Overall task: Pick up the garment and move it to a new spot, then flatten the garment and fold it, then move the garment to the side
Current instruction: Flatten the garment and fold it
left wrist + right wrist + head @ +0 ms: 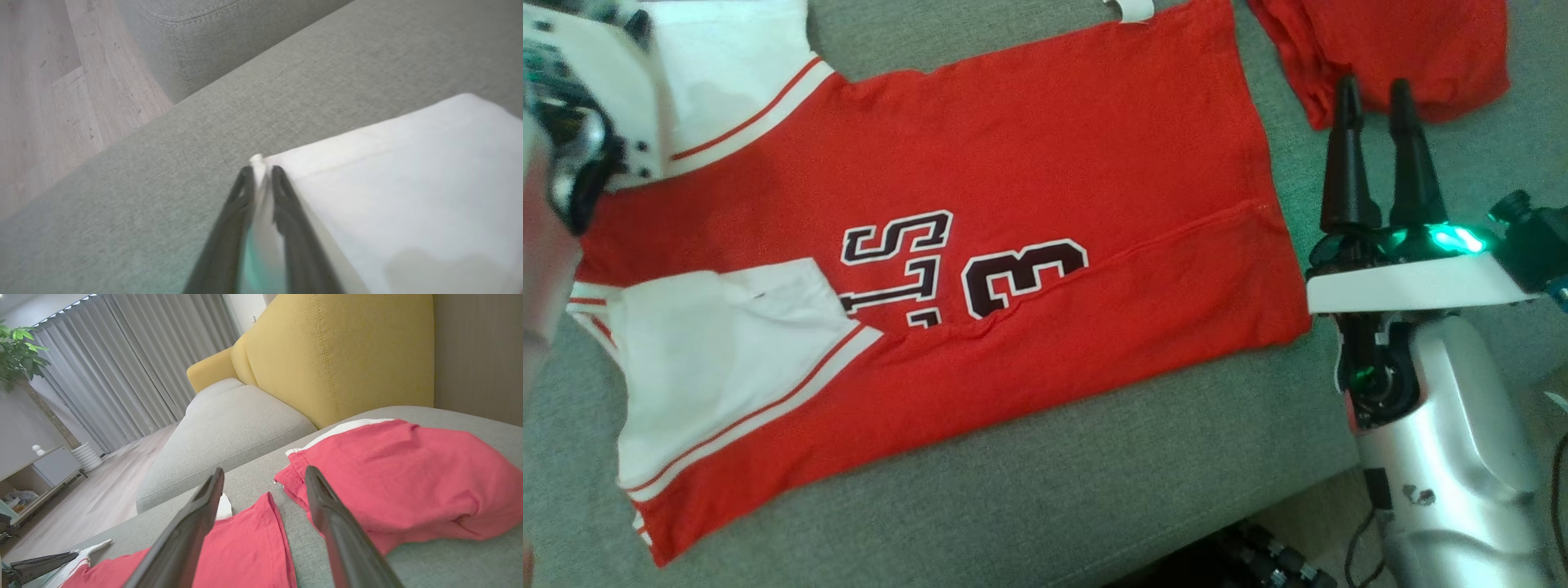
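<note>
left pincer (261,170) apparently on garment (408,183) edge

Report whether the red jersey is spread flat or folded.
Partly folded: the jersey lies flat on the cushion, but its near side and one white sleeve are turned over the front, cutting off the number.
</note>
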